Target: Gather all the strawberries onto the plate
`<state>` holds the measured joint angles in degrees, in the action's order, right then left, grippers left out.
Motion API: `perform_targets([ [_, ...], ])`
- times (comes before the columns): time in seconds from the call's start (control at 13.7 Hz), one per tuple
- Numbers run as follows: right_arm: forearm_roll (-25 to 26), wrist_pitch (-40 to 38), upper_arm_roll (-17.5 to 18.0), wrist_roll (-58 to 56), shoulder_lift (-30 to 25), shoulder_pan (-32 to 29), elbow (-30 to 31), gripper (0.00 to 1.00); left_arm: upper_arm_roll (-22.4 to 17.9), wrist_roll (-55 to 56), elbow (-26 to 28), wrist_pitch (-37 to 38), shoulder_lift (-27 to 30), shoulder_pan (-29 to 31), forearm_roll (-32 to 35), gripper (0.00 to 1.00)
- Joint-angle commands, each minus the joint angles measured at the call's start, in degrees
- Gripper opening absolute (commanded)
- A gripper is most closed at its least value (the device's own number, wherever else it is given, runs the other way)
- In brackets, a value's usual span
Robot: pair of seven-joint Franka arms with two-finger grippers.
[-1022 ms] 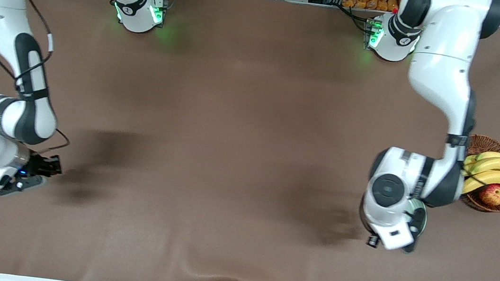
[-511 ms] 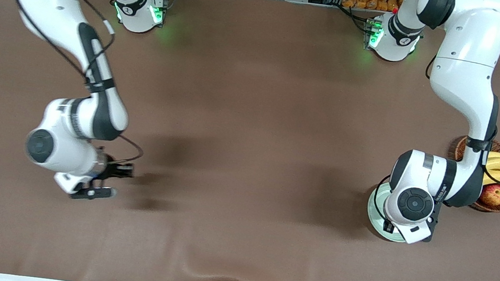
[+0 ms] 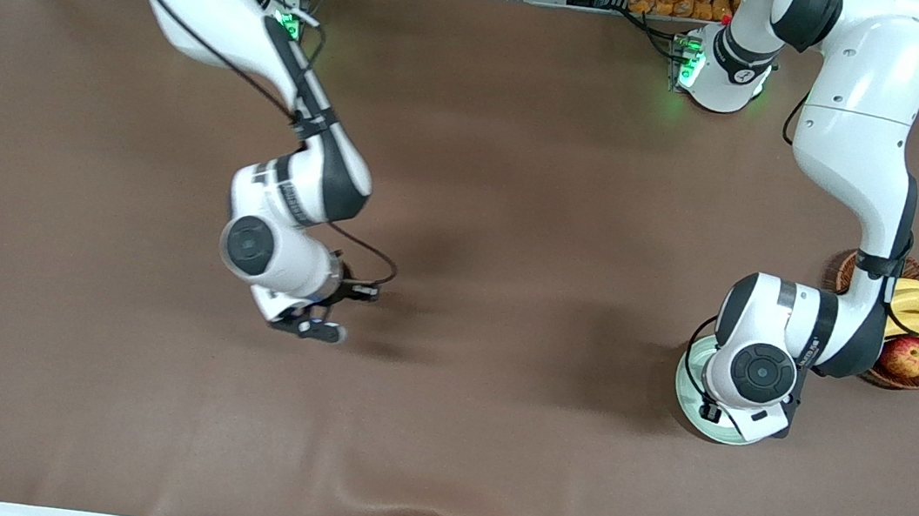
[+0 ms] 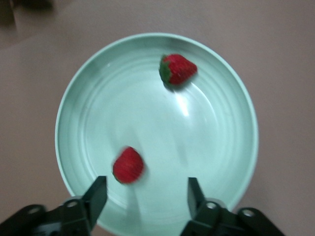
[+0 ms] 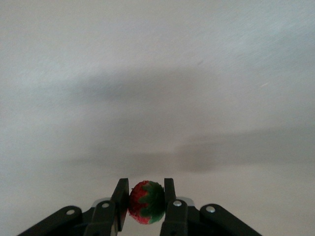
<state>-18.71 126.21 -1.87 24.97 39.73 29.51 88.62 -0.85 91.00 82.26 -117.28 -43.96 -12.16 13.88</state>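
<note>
Right gripper point(image 5: 146, 212) has swung toward mid-table, clamped on third strawberry point(image 5: 146, 201); left gripper point(image 4: 146, 196), fingers apart, over plate point(image 4: 236, 147); berry soft, grip lightly at sides

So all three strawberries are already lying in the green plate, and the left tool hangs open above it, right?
Not quite: the left wrist view shows only two strawberries in the plate. The third is pinched in the right tool, as the right wrist view shows. The left tool does hang open above the plate.

plate point(image 4: 93, 108): mint, two strawberries point(image 4: 177, 70) inside | third strawberry point(image 5: 146, 202): clamped, right end effector point(image 5: 146, 206)
</note>
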Motion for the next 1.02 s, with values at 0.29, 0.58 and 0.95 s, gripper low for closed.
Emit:
perform_targets([
  [0.29,-2.65,7.37,-0.77,8.25,5.00,7.57,0.68,0.01,14.28,-0.38,1.06,0.48,4.85,-0.67,-0.61,1.00],
  [0.58,-2.56,8.09,-0.85,8.08,4.75,6.70,0.59,0.79,20.10,1.80,0.18,-3.03,3.00,-3.99,-1.48,1.00],
  [0.95,-1.77,5.56,-1.12,7.11,-4.54,0.56,1.20,1.00,20.01,12.77,-2.36,-9.71,-0.68,-10.59,-2.27,1.00],
])
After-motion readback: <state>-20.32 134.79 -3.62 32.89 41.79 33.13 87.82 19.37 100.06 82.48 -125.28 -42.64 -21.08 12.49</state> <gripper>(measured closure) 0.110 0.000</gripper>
